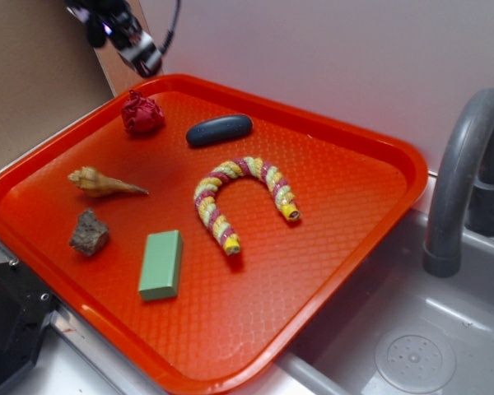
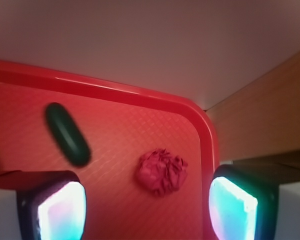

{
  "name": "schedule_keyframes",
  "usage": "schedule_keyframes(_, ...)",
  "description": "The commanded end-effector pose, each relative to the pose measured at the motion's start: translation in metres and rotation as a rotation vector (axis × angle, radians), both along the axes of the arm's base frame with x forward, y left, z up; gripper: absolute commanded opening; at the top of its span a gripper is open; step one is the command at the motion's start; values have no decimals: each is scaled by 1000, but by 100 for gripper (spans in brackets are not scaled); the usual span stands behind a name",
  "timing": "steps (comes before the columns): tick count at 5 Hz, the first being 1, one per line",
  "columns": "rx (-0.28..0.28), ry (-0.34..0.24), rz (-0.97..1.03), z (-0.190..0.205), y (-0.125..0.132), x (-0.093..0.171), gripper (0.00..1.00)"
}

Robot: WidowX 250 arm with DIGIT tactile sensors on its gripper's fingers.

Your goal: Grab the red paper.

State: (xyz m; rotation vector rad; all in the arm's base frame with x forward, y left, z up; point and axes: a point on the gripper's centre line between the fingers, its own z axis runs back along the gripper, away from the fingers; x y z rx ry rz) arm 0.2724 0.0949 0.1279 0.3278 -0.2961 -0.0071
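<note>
Wide open, claw hovers empty above red paper.

Hand cut off at exterior's top edge.

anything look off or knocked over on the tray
Nothing stands out. The red paper, dark oval stone, shell, brown rock, green block and striped rope all lie apart on the tray, none spilled or broken. The gripper hangs open above the paper.
</note>
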Motion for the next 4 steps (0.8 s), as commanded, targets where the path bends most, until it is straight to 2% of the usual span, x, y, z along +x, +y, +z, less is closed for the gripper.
schedule_keyframes(1, 40, 87, 8, -39, 19, 16, 100)
schedule_keyframes(2, 118, 142, 17, -60, 26, 12, 100)
schedule_keyframes(3, 215, 112, 79, -59, 37, 9, 100)
schedule_keyframes(4, 163, 174, 107, -67, 44, 10, 0)
